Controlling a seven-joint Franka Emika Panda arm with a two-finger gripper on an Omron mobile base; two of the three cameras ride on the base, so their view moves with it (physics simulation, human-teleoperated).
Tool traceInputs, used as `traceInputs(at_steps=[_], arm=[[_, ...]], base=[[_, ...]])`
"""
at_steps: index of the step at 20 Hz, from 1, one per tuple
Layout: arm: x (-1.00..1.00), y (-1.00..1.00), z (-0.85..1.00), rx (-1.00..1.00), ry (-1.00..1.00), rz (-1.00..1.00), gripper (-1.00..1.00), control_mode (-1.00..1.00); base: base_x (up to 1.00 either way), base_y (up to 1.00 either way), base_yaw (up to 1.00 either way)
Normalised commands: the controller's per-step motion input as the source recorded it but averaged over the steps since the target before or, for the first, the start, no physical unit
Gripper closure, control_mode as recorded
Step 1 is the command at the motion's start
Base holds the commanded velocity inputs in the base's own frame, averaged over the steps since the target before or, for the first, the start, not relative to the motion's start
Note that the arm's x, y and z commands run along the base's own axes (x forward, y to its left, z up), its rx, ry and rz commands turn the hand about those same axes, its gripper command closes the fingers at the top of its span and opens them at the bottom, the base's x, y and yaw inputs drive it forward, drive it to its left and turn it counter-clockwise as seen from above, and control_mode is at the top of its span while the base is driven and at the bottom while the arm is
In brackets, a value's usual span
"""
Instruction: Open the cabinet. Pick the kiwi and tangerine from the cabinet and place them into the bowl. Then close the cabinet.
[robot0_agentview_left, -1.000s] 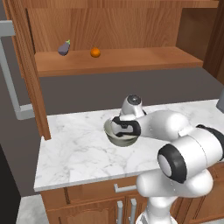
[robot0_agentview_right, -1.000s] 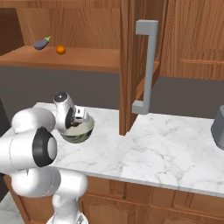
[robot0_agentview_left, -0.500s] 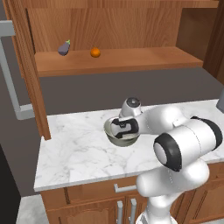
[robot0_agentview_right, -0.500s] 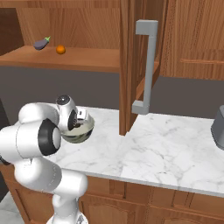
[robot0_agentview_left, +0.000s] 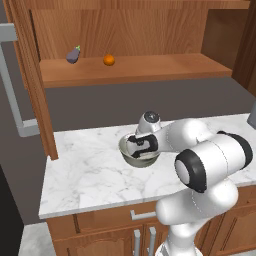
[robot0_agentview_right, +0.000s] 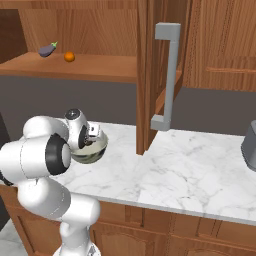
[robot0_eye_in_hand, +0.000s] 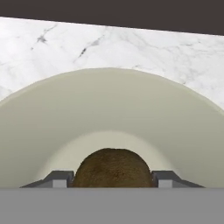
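Kiwi (robot0_eye_in_hand: 113, 168), brown and fuzzy, sits low in the cream hollow of the bowl (robot0_eye_in_hand: 109, 109), flanked on both sides by the grey fingertips (robot0_eye_in_hand: 59, 178) in the hand view. The tips stand right at the fruit's flanks, so the fingers appear to be clasping the kiwi; whether the pads truly press on it or stand a hair clear cannot be told.

In the left base view, the gripper (robot0_agentview_left: 141, 146) hangs over the bowl (robot0_agentview_left: 127, 154), reaching down into it, with the white arm curving in from the lower right. The bowl rests on the marble counter (robot0_agentview_left: 85, 175), about midway between its front edge and the back wall, and nearer the counter's left end than its right. The right base view shows the bowl (robot0_agentview_right: 95, 152) near the left end of the counter (robot0_agentview_right: 190, 170), partly hidden behind the arm.

Above the counter, the cabinet (robot0_agentview_left: 150, 35) stands open. Its left door (robot0_agentview_left: 30, 75) is swung out toward the viewer at the left end of the counter; in the right base view the other door (robot0_agentview_right: 150, 75) projects forward with its long grey bar handle (robot0_agentview_right: 167, 75). On the wooden shelf (robot0_agentview_left: 165, 67), toward its left end and near the back, lies the tangerine (robot0_agentview_left: 109, 60), with a small purple eggplant (robot0_agentview_left: 73, 55) just beside it on the left. They lie apart, not touching.
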Motion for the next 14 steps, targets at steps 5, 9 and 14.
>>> traceInputs(at_steps=[5, 9, 14], arm=[[0.0, 0.0, 0.0, 0.0, 0.0, 0.0, -1.0, -1.0], [0.0, 0.0, 0.08, 0.01, -0.06, 0.0, -1.0, -1.0], [-0.03, 0.0, 0.32, 0.04, -0.1, 0.0, -1.0, -1.0]], base=[[0.0, 0.0, 0.0], [0.0, 0.0, 0.0], [0.0, 0.0, 0.0]])
